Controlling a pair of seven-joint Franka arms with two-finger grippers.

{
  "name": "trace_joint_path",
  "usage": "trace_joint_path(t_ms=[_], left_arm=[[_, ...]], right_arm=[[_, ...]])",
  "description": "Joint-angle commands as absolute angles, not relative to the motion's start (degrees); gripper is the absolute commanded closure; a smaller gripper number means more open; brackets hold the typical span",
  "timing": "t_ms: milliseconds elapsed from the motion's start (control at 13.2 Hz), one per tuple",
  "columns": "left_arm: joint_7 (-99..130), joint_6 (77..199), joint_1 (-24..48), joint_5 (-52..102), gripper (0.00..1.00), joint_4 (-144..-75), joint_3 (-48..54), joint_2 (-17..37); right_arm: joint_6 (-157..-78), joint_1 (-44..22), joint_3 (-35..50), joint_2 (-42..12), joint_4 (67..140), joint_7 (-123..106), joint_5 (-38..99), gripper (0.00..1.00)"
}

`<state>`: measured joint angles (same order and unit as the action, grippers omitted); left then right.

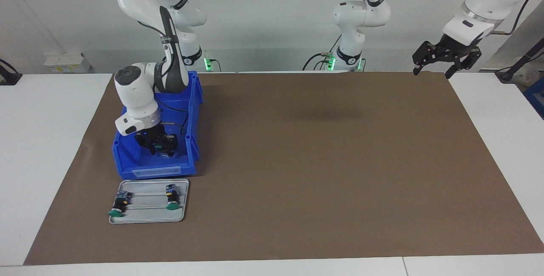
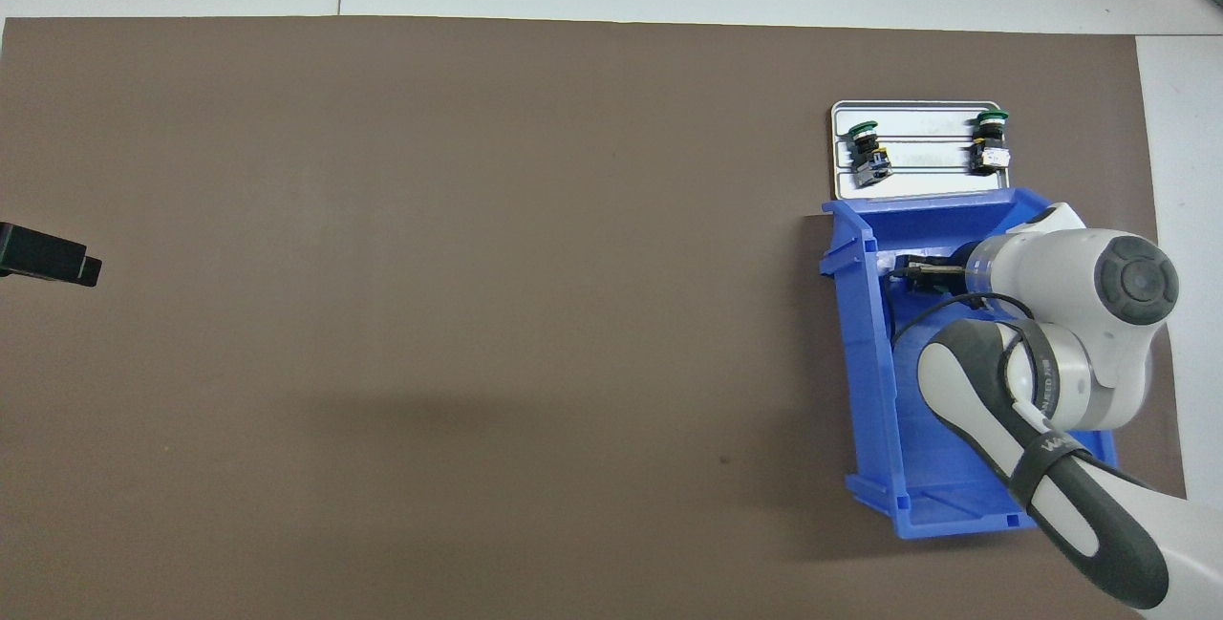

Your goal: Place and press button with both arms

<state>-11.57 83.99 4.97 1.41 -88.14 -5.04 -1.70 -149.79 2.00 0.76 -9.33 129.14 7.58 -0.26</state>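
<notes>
The right gripper (image 1: 160, 150) reaches into the blue bin (image 1: 127, 157), finger state unclear; two green-capped buttons (image 1: 172, 202) lie on the grey tray (image 1: 146, 218); the left gripper (image 1: 437, 61) waits open over the mat's edge (image 1: 457, 84).

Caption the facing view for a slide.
Right tool down inside the blue plastic bin; two green-capped push buttons lie on the grey metal tray; left tool waits raised.

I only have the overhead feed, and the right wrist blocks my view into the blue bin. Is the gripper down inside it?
Observer: Yes, the right gripper is low inside the blue bin, between its walls. I cannot tell whether it holds anything.
Operator: And the left one? I see just a black tip.
Observer: The left gripper hangs open in the air, waiting over the mat's edge at the left arm's end.
</notes>
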Motion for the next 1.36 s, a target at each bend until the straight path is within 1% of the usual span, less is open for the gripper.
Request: trace_joint_path(t_ms=[0,227,455,606,758,910,1213,1289], left_arm=[[-11.7,83.9,4.3,1.9,0.00,-89.9,-4.7,-3.4],[-11.7,83.9,4.3,1.9,0.00,-89.9,-4.7,-3.4],[-11.7,83.9,4.3,1.9,0.00,-89.9,-4.7,-3.4],[-11.7,83.9,4.3,1.9,0.00,-89.9,-4.7,-3.4],[-11.7,83.9,4.3,1.9,0.00,-89.9,-4.7,-3.3],[-11.7,83.9,4.3,1.9,0.00,-89.9,-4.7,-3.3],[-11.7,83.9,4.3,1.9,0.00,-89.9,-4.7,-3.3],[-11.7,83.9,4.3,1.9,0.00,-89.9,-4.7,-3.4]], right_arm=[[-148.5,2.3,1.2,-8.0,128.1,6.2,1.7,0.22],[-140.0,2.3,1.2,-7.0,122.8,6.2,1.7,0.22],[-130.8,2.3,1.2,-6.1,115.9,6.1,1.7,0.21],[-122.6,2.3,1.2,-5.3,110.0,5.8,1.7,0.20],[-112.5,2.3,1.2,-5.2,102.3,5.7,1.8,0.20],[-105.1,2.4,1.2,-5.4,96.5,5.7,2.5,0.19],[-96.1,2.4,1.2,-5.5,89.6,5.7,2.9,0.17],[-94.1,2.4,1.2,-5.5,88.0,5.7,2.9,0.14]])
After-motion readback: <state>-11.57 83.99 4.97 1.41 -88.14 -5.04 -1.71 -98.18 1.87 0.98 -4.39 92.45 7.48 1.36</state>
